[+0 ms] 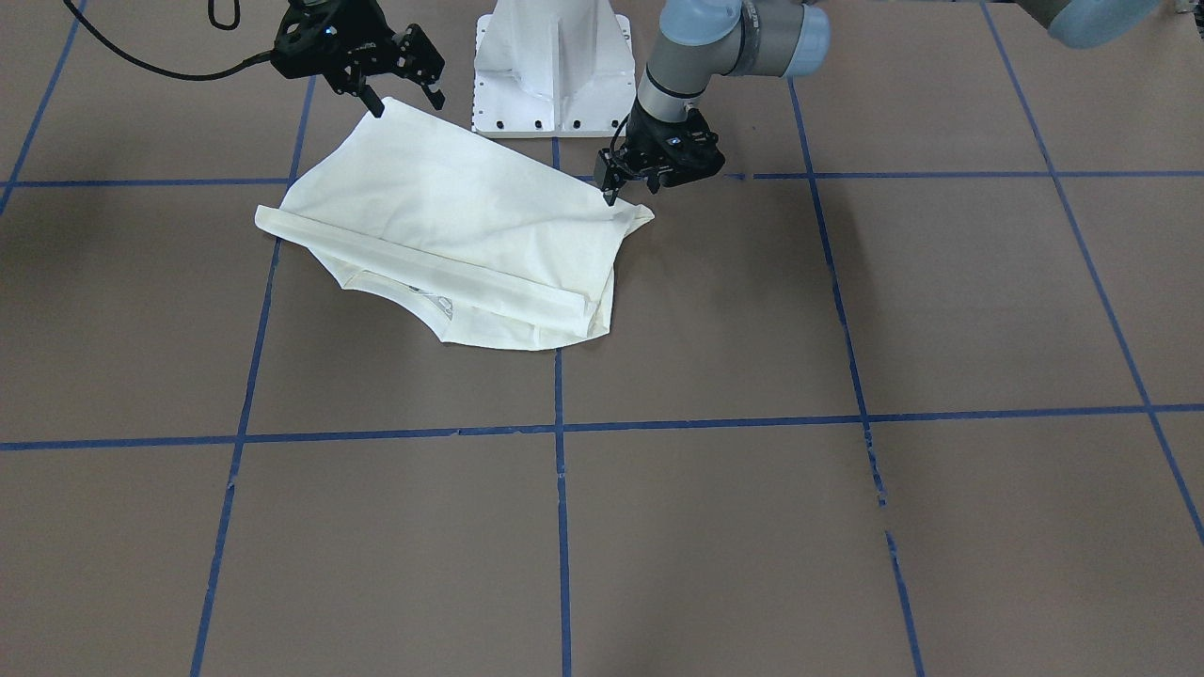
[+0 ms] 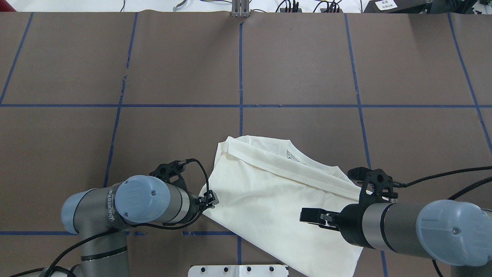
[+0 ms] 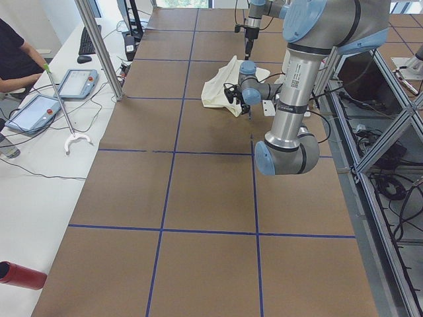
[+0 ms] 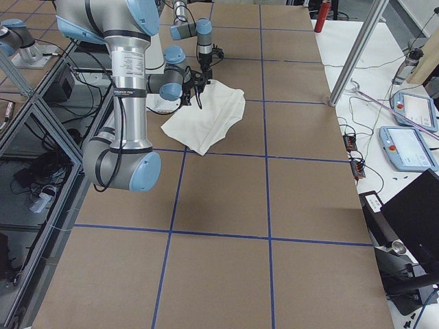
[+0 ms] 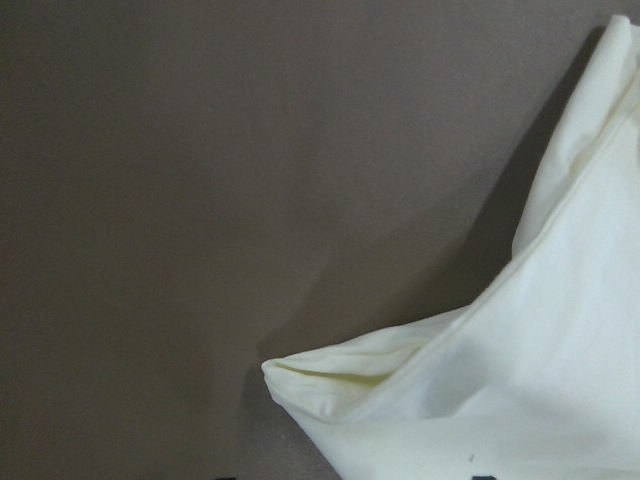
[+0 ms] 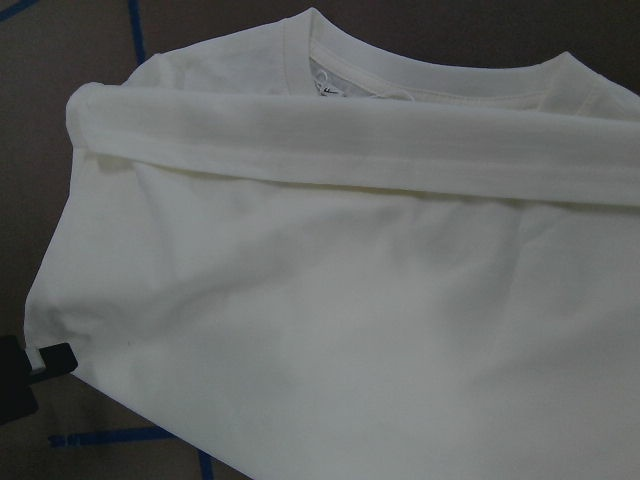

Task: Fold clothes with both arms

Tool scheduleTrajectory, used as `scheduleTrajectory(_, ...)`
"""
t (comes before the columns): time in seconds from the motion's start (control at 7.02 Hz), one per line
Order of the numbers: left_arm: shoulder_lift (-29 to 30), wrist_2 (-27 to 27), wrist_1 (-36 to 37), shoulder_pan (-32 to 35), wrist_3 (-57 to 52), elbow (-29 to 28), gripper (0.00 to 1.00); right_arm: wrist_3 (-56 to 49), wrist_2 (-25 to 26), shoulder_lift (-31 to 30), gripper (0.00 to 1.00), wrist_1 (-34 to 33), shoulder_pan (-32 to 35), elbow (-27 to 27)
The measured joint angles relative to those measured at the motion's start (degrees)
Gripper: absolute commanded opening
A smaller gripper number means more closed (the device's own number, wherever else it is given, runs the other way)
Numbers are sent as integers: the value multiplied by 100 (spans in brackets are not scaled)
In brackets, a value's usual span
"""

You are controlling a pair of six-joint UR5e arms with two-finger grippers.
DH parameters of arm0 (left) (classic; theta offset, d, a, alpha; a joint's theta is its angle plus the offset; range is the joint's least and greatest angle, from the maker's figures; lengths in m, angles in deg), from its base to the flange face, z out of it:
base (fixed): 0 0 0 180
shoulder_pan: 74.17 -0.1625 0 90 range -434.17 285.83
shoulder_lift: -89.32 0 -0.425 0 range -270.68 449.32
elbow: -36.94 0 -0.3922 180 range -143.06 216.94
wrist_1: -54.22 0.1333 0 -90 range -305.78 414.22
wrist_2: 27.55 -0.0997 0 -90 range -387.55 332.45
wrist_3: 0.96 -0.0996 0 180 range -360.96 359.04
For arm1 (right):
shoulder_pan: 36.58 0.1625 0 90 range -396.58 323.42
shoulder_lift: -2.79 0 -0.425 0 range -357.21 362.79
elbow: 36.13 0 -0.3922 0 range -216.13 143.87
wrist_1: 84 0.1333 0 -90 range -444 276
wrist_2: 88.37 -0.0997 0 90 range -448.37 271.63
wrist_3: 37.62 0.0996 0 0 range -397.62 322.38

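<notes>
The cream-white shirt (image 1: pixel 451 207) lies plain side up near the robot's base, and the cat print is mostly hidden. It also shows in the overhead view (image 2: pixel 269 200). A folded sleeve band (image 1: pixel 442 268) crosses it below the collar (image 6: pixel 330 50). My left gripper (image 1: pixel 611 193) is closing on the hem beside one near corner, also in the overhead view (image 2: pixel 210 200). That corner curls up in the left wrist view (image 5: pixel 300 375). My right gripper (image 1: pixel 406 102) is open at the other near corner, its fingertips above the cloth.
The white pedestal base (image 1: pixel 550 66) stands just behind the shirt between the arms. Blue tape lines (image 1: pixel 562 527) divide the brown table into squares. A side table with tablets (image 3: pixel 39 112) and a seated person lies beyond the far table edge.
</notes>
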State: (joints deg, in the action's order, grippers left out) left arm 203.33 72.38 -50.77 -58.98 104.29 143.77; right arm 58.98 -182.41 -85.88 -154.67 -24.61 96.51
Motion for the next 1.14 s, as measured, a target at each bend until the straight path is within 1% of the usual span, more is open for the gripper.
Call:
scheduleTrajectory(0.14, 3, -17, -60, 2, 5, -41, 55, -1, 0, 4, 100, 0, 17, -17)
scheduleTrajectory(0.86, 0, -168, -85, 267, -125, -97, 55, -7, -7, 2, 100, 0, 44, -36)
scheduleTrajectory(1.14, 2, -162, -93, 260, -152, -148, 58, -10, -1, -1, 100, -4, 54, -53)
